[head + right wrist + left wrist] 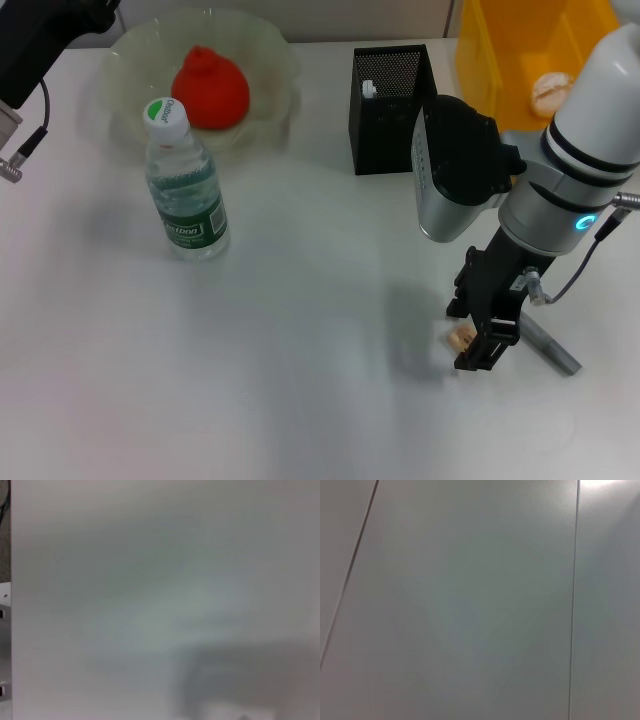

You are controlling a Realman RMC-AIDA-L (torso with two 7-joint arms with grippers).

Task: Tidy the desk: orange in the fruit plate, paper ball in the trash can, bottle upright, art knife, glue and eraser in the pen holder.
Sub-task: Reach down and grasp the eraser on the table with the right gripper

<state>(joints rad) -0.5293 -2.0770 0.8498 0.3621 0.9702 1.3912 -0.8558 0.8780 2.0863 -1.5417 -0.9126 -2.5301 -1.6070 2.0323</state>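
The orange (210,88) lies in the clear fruit plate (270,50) at the back left. The water bottle (185,180) stands upright in front of the plate. The black mesh pen holder (392,95) stands at the back centre with a white item (370,88) inside. The paper ball (551,92) lies in the yellow trash can (500,60). My right gripper (472,335) is low over the table at the front right, open, its fingers either side of the small tan eraser (460,338). The grey art knife (550,347) lies just right of it. My left arm (30,50) is parked at the back left.
The white table (250,380) fills most of the right wrist view; the left one shows a panelled wall. The trash can stands right behind the right arm, and the pen holder is close to its elbow.
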